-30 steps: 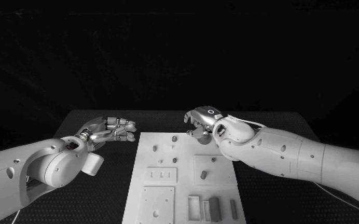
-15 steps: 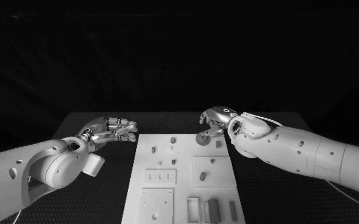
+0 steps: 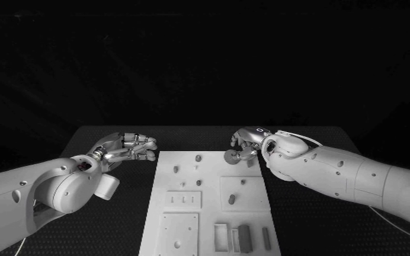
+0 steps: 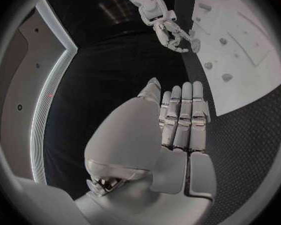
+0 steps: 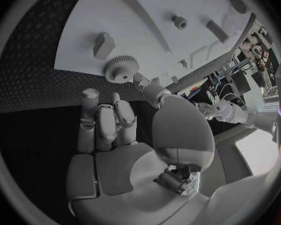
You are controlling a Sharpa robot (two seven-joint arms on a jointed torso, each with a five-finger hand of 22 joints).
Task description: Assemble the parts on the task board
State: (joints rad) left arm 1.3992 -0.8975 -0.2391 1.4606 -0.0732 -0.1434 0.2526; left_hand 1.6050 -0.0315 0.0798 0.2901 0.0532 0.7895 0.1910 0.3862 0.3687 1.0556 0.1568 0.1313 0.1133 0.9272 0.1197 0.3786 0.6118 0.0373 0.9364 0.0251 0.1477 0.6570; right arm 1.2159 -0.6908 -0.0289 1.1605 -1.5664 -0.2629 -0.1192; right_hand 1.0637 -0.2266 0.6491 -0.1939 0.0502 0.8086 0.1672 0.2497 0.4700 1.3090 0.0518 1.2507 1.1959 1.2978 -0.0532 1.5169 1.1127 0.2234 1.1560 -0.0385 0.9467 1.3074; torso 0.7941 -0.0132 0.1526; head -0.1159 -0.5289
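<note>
The white task board (image 3: 209, 211) lies in the middle of the table. My right hand (image 3: 249, 140) hovers at the board's far right corner and has its fingertips at a small round gear (image 3: 231, 157) that lies flat on the board. The right wrist view shows the gear (image 5: 122, 68) by the thumb, at the board's edge (image 5: 84, 35). My left hand (image 3: 128, 147) hangs just off the board's far left corner, fingers curled in on nothing. The left wrist view shows my left hand (image 4: 178, 120) and, farther off, my right hand (image 4: 170, 31) by the gear (image 4: 195, 45).
Small pegs stand in the board's far half (image 3: 198, 158) (image 3: 199, 182), with another in a square recess (image 3: 231, 199). Upright bars (image 3: 245, 238) sit near the board's front edge. Black table (image 3: 111, 220) surrounds the board on both sides.
My right hand has moved right, from over the board's far middle to its far right corner, with the gear now showing at its fingertips. The left hand has barely moved.
</note>
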